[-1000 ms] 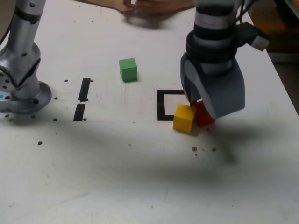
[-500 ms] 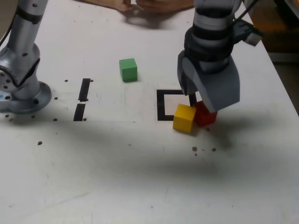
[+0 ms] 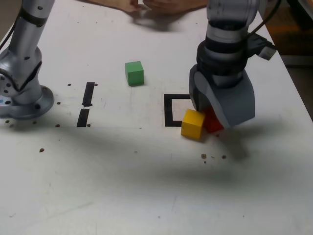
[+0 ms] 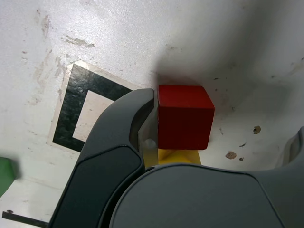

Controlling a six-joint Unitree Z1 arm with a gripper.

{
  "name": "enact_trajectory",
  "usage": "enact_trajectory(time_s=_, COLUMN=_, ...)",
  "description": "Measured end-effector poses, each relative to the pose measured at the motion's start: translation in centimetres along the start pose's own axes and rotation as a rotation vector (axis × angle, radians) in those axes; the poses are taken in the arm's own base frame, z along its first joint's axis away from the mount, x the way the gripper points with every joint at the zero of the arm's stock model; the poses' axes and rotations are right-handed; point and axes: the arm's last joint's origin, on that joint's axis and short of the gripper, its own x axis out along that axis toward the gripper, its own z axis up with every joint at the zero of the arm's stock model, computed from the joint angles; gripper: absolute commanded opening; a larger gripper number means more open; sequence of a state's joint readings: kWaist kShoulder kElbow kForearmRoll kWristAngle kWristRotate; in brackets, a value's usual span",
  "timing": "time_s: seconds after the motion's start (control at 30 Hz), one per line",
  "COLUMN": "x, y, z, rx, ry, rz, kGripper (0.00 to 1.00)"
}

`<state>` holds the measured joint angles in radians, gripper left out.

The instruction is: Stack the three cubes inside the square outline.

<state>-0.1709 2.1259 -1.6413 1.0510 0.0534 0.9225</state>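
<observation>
The red cube (image 3: 212, 122) (image 4: 184, 116) sits on the white table, touching the yellow cube (image 3: 192, 124) (image 4: 178, 156), at the near right corner of the square outline (image 3: 170, 110) (image 4: 67, 114) in the exterior view. My gripper (image 3: 213, 111) (image 4: 221, 123) hangs low over the red cube and is open. One dark finger (image 4: 135, 111) stands right beside the cube; the other shows only at the frame's edge. The green cube (image 3: 134, 73) (image 4: 4, 175) lies apart, farther back on the exterior view's left. Much of the outline is hidden behind the gripper.
The arm's base (image 3: 22, 98) stands at the exterior view's left. Two short black tape strips (image 3: 88, 93) lie between it and the outline. A person's hands (image 3: 146, 5) rest at the far edge. The table's right edge (image 3: 298, 93) runs close by.
The gripper moved down a little and shifted slightly sideways over the red cube. None of the cubes moved, and the jaws stayed open.
</observation>
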Motion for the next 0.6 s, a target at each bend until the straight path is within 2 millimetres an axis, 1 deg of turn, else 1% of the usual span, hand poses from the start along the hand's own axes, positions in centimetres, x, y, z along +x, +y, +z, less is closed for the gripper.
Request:
enact_trajectory(time_s=0.17, x=0.6, y=0.1, z=0.1, rx=-0.025, ry=-0.003, rz=0.002, kGripper=0.97)
enact_trajectory(time_s=0.27, x=0.7, y=0.1, z=0.2, rx=-0.040, ry=-0.011, rz=0.000, kGripper=0.94)
enact_trajectory(time_s=0.4, x=1.3, y=0.0, z=0.3, rx=-0.066, ry=-0.034, rz=-0.015, kGripper=0.87)
enact_trajectory(time_s=0.53, x=2.8, y=-0.7, z=0.1, rx=-0.073, ry=-0.060, rz=-0.051, kGripper=0.79)
enact_trajectory(time_s=0.6, x=3.0, y=-1.0, z=0.1, rx=-0.054, ry=-0.080, rz=-0.051, kGripper=0.73)
